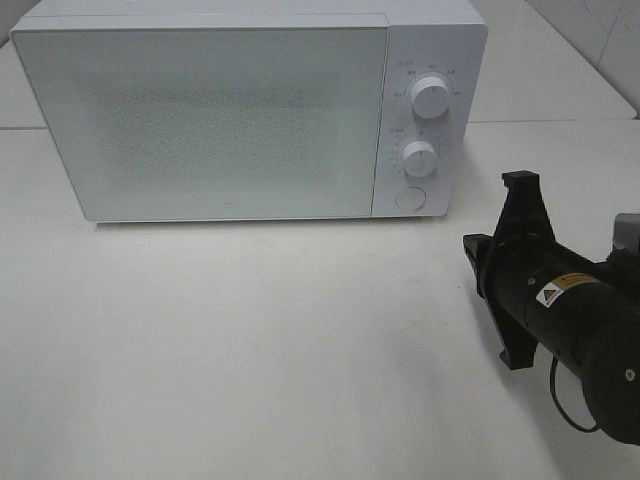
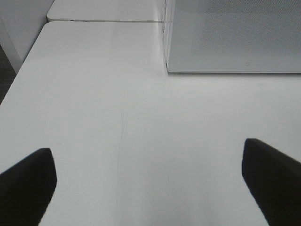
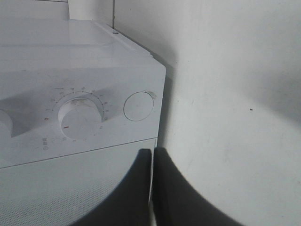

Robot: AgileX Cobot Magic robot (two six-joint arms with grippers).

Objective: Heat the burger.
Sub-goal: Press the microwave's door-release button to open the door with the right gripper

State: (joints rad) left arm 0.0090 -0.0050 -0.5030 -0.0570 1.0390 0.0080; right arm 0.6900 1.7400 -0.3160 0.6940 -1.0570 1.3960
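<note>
Presently the round burger with a domed golden-brown bun is not showing in any view; where it is lying cannot be told. The boxy white microwave oven (image 1: 220,110) is standing at the back of the plain white surface (image 1: 250,330), its speckled grey-white door (image 1: 215,115) sitting shut. On the panel right of the door, the upper white round knob (image 1: 431,97) is sitting above the lower white round knob (image 1: 420,158), with the flat white round button (image 1: 409,198) lowest.

The black right pincer (image 3: 151,155) is hanging to the right of the oven and apart from it, facing the control panel, its fingers (image 3: 174,193) lying pressed together and pinching nothing. Its arm (image 1: 570,310) is reaching in from the right edge of the high view.

The black left pincer (image 2: 148,155) is hovering over bare surface in front of the oven's left corner, fingers (image 2: 28,186) spread wide, nothing between them.
</note>
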